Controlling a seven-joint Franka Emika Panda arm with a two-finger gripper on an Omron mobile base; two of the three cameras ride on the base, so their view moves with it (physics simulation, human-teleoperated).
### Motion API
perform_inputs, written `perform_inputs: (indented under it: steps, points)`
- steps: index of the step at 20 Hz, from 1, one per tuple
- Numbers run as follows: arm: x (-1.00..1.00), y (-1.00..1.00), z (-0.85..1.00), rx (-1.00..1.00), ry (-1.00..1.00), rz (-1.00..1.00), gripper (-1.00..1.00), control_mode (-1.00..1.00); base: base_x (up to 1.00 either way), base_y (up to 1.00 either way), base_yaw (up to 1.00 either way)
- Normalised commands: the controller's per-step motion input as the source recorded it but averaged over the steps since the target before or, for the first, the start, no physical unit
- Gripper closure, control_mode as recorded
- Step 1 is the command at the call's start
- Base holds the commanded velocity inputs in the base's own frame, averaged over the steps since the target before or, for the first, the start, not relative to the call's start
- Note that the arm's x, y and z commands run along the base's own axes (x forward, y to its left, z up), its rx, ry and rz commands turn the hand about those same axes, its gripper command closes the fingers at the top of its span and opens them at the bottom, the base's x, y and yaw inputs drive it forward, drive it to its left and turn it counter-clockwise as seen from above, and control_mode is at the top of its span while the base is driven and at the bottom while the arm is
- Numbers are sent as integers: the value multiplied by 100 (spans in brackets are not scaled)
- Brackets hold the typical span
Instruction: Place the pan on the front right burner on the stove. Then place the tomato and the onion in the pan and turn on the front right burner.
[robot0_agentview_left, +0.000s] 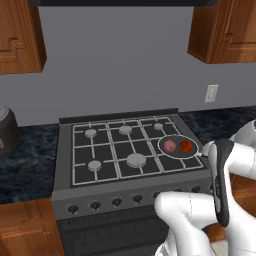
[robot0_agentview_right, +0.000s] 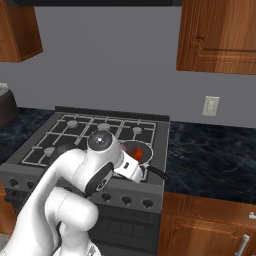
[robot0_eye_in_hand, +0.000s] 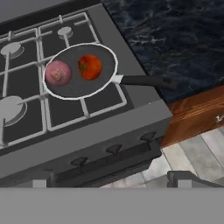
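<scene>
While the hand view showed the pan (robot0_eye_in_hand: 78, 72) holding onion (robot0_eye_in_hand: 57, 73) and tomato (robot0_eye_in_hand: 90, 66) with handle (robot0_eye_in_hand: 146, 81) exposed, the arm blocked the right base view; claw (robot0_eye_in_hand: 111, 183) tips apart.

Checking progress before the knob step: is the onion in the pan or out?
In: the onion lies inside the pan beside the tomato.

Dark grey pan (robot0_eye_in_hand: 78, 85) with light rim, bright red-orange tomato (robot0_eye_in_hand: 90, 67), dull pink onion (robot0_eye_in_hand: 57, 73), black marbled counter (robot0_eye_in_hand: 175, 35)
</scene>
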Motion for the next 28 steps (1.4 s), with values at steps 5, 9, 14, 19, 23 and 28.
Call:
perform_inputs:
  steps: [5,9,14,19,23,28]
  points:
    - [-32,-9,-10,0,-3,7,-100,-100,0,0,0]
    - [-17,-15,-8,0,-1,6,-100,-100,0,0,0]
    - [-14,-17,-6,0,-2,7,-100,-100,0,0,0]
    - [-10,-15,-11,0,-5,8,-100,-100,0,0,0]
    - [-8,-20,-16,0,-8,10,-100,-100,0,0,0]
    - [-13,-32,-22,0,-11,11,-100,-100,0,0,0]
